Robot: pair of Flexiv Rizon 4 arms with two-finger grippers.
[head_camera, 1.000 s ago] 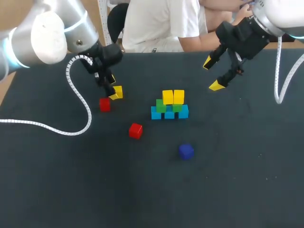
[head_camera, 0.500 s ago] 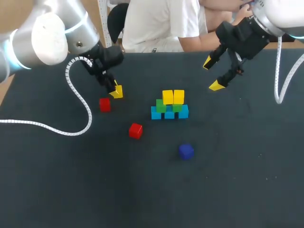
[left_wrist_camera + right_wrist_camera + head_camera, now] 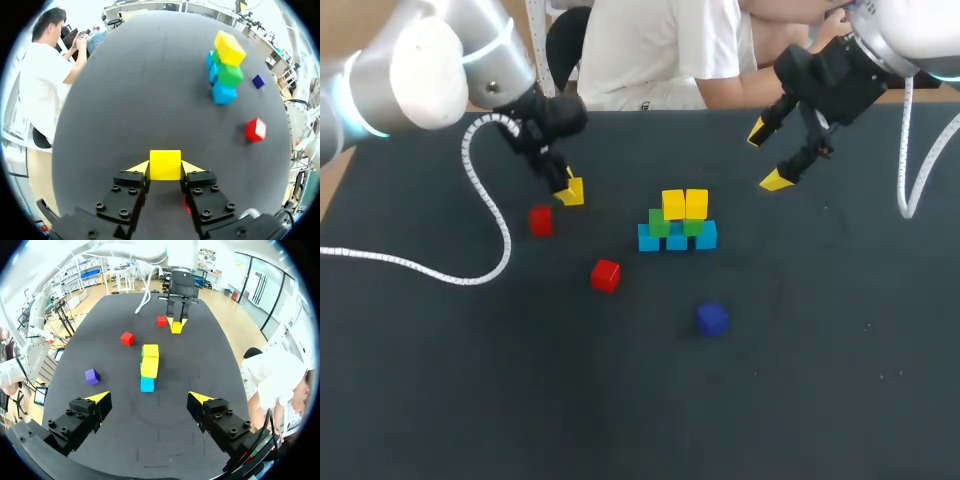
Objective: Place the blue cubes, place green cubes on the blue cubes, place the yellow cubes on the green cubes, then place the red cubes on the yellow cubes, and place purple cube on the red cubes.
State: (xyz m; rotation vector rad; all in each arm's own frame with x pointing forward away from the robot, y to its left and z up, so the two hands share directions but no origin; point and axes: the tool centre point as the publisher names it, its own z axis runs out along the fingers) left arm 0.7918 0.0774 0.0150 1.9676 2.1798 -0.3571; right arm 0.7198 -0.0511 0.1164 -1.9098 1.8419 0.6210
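Observation:
My left gripper [image 3: 567, 189] is shut on a yellow cube [image 3: 165, 164], low over the table at the back left. At the table's middle stands a stack: blue cubes [image 3: 677, 239] at the base, green cubes [image 3: 674, 225] on them, two yellow cubes [image 3: 684, 204] on top. One red cube [image 3: 541, 220] lies just beside the left gripper, another red cube [image 3: 605, 275] nearer the front. The purple cube [image 3: 712, 319] lies in front of the stack. My right gripper [image 3: 768, 156] hangs open and empty above the table, right of the stack [image 3: 149, 367].
A white coiled cable [image 3: 485, 215] from my left arm hangs over the table's left part. Bare dark tabletop [image 3: 820, 380] spreads across the front and right.
The left gripper's fingers have shut on the yellow cube and then shifted slightly to the right and back with it. The right arm has not moved.

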